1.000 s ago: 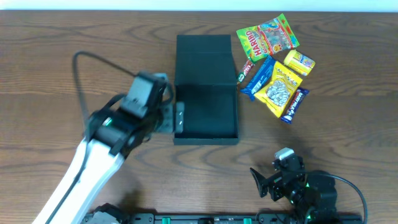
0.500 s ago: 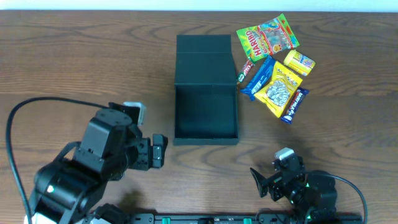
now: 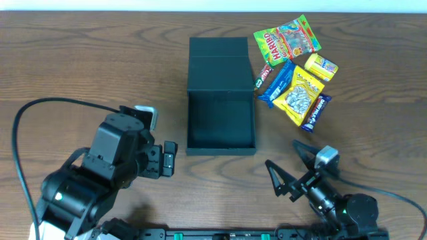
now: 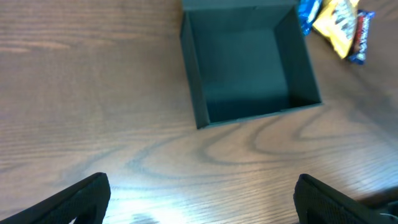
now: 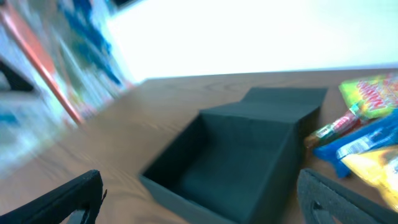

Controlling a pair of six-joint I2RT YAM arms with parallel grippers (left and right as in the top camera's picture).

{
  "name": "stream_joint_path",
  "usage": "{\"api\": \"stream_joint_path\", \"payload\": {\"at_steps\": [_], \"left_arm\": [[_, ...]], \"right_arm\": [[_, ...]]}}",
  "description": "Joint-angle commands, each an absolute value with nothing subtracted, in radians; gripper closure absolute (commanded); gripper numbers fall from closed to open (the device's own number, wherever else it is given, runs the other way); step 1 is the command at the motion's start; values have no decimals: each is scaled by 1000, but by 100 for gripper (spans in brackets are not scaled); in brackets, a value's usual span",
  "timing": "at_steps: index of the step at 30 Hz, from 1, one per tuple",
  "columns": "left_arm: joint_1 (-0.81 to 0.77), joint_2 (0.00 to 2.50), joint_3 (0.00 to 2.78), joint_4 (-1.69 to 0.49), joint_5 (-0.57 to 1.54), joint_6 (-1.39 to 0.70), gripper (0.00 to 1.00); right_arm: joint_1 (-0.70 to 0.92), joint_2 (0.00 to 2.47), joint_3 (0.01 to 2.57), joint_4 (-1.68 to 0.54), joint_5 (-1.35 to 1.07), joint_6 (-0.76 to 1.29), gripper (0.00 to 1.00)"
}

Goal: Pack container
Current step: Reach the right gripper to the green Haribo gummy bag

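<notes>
We see the container point(image 3: 221, 123) lying open mid-table, lid flipped back, with snack packets point(image 3: 293, 67) just to its right. The left gripper point(image 4: 202, 202) hovers near its front-left corner, fingers wide apart. The right gripper point(image 5: 199, 199) is spread too, holding nothing.

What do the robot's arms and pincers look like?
Both arms are black, and each shows a small green light. The left arm is bulky, with a thin black cable looping off it. The right arm is slimmer. The left pincer and the right pincer are black and tapered, each beside a pale camera block.
</notes>
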State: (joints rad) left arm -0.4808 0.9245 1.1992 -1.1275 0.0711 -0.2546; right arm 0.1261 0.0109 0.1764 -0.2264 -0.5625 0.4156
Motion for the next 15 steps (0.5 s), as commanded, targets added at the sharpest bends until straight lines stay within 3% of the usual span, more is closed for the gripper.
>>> {"api": "stream_joint_path", "payload": {"at_steps": [1, 4, 8, 15], "left_arm": [[-479, 954, 1206, -1148, 110, -246, 5], [-479, 978, 1206, -1167, 194, -305, 4], [-479, 1000, 1206, -1138, 225, -329, 5], [-479, 1071, 1206, -1084, 193, -271, 4]], "right_arm": [[131, 13, 178, -222, -575, 828, 1], [131, 41, 178, -110, -651, 974, 1], [128, 143, 199, 60, -648, 954, 1], [104, 543, 317, 71, -648, 502, 1]]}}
